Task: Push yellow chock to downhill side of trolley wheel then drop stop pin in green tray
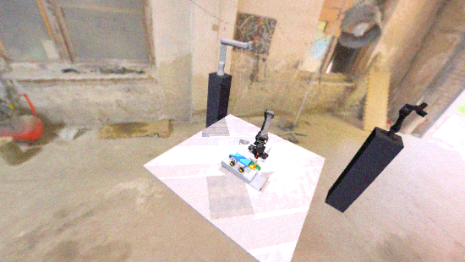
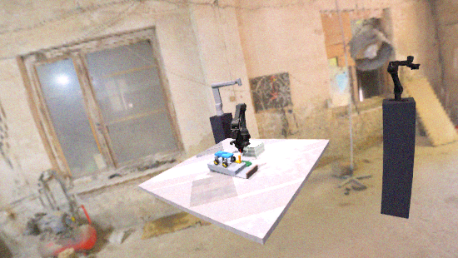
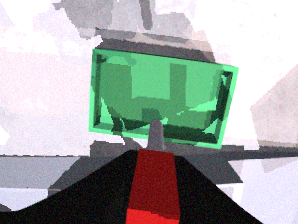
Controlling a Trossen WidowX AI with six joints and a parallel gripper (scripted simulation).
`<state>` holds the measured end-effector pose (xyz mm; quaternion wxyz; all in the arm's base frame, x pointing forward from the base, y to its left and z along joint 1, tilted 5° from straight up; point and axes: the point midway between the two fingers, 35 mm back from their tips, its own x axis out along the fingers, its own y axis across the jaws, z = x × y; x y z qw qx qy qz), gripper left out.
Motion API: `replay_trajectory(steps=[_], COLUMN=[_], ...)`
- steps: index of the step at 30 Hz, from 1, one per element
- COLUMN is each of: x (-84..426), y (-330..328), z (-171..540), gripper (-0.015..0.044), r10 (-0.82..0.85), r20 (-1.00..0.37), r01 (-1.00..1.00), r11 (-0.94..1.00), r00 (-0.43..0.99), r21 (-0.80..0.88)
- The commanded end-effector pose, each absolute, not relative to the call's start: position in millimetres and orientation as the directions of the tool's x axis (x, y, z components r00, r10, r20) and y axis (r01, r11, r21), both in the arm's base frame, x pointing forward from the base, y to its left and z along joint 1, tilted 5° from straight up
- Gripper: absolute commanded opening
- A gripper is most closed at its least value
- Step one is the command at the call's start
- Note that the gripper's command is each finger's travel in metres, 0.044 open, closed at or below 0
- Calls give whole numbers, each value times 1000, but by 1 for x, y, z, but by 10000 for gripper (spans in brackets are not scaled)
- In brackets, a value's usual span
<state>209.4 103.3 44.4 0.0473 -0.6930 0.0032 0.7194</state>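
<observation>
My gripper (image 1: 256, 155) (image 2: 241, 150) (image 3: 154, 163) is shut on the stop pin (image 3: 152, 172), holding it by its red head. The grey shaft points out past the fingers, at the near rim of the green tray (image 1: 259, 168) (image 2: 248, 164) (image 3: 92, 90) in the wrist view. No pin shows inside the tray. The blue-topped trolley (image 1: 241, 159) (image 2: 225, 154) stands on the grey ramp (image 1: 259, 182) (image 2: 226, 170). The yellow chock (image 1: 254, 166) (image 2: 239, 159), orange handle up, stands at a downhill wheel on the trolley's far side; whether they touch is too small to tell.
The ramp's long edge runs along the near side of the tray. A pale stepped block (image 2: 255, 149) stands behind the gripper. Two other arms stand on dark pillars (image 1: 365, 169) (image 2: 398, 158) (image 1: 218, 99) beyond the white table (image 1: 279, 211) (image 2: 258, 208).
</observation>
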Motion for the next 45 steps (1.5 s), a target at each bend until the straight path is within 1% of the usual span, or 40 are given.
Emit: replay_trajectory(steps=[1,4,11,26,31,38,45], x=[206,206,206,202,202,202,202], y=[104,104,99,82,80,84,89], z=[43,40,20,-20,-23,-23,-24], gripper=[0,0,0,0,0,184,190], r10=[71,45,-90,-100,-100,-100,-100], r20=[-997,-999,-995,-994,-994,-994,-994], r01=[-72,-72,-66,-66,-66,-66,-66], r11=[-995,-997,-994,-993,-993,-993,-993], r00=[-27,-31,-40,-41,-41,-41,-41], r21=[-69,-43,92,103,103,103,102])
